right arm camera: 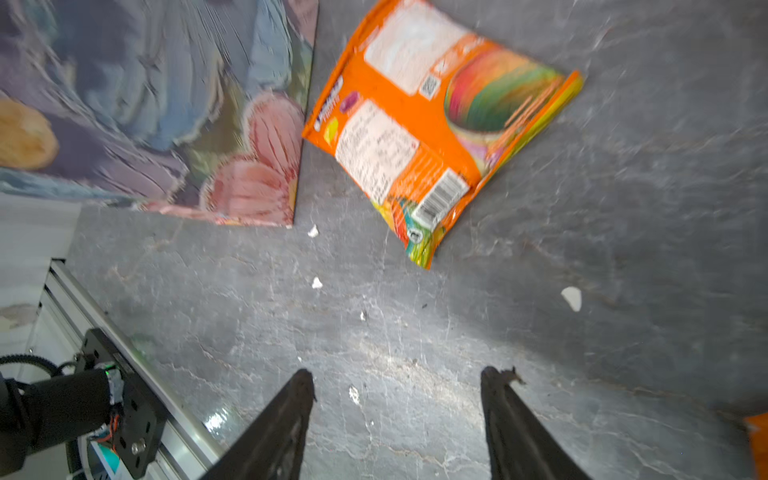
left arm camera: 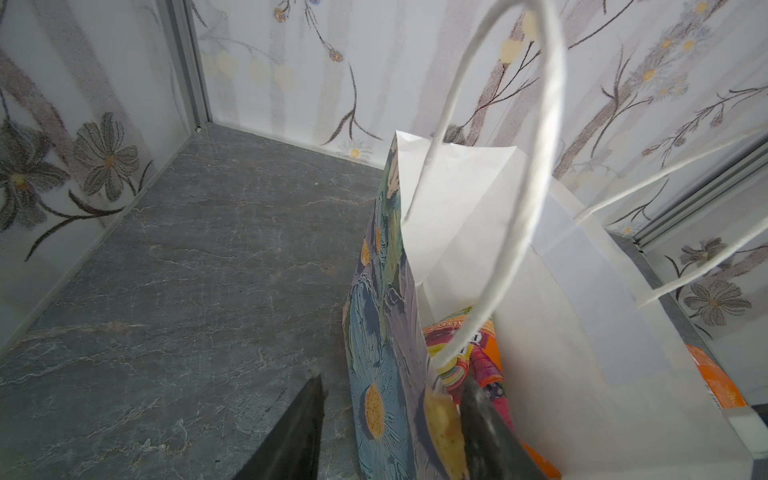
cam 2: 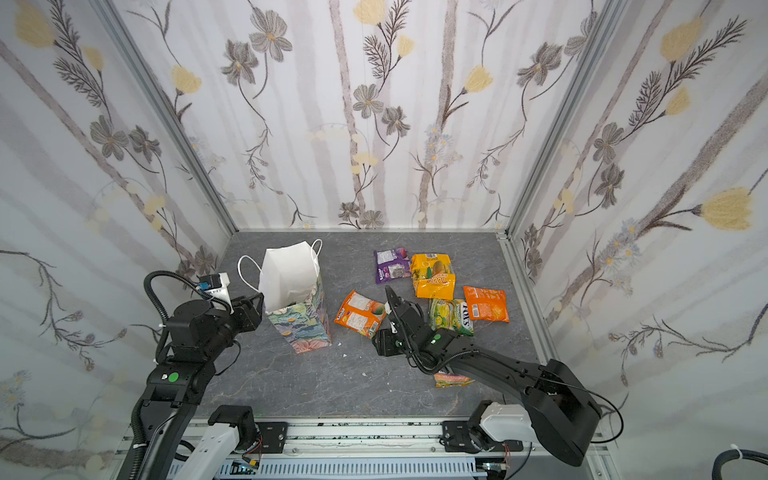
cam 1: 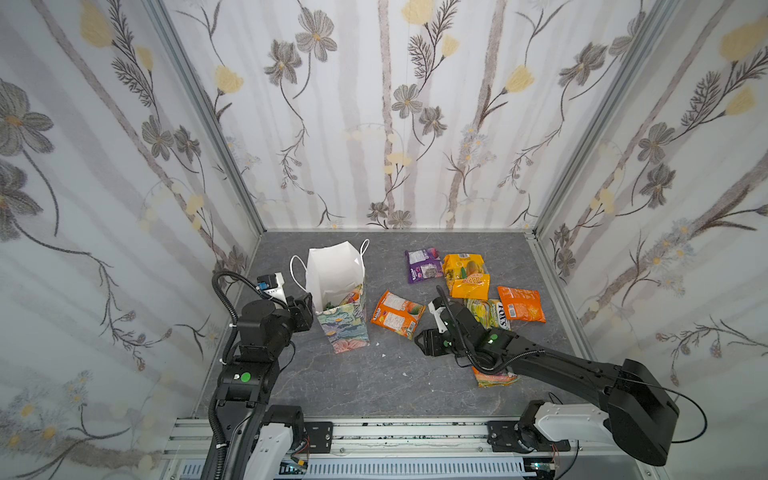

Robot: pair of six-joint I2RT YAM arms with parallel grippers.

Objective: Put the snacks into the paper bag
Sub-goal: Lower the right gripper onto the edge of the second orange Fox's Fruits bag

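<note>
right gripper [right arm camera: 399, 374] stands open; green-yellow packet [cam 1: 496, 313] reads "fox's" (lettering turned sideways).

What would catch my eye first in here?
The tall floral paper bag standing left of centre, its white mouth open, with the left gripper straddling its wall. To its right, bright snacks lie scattered on the grey table, the right gripper open among them.
</note>
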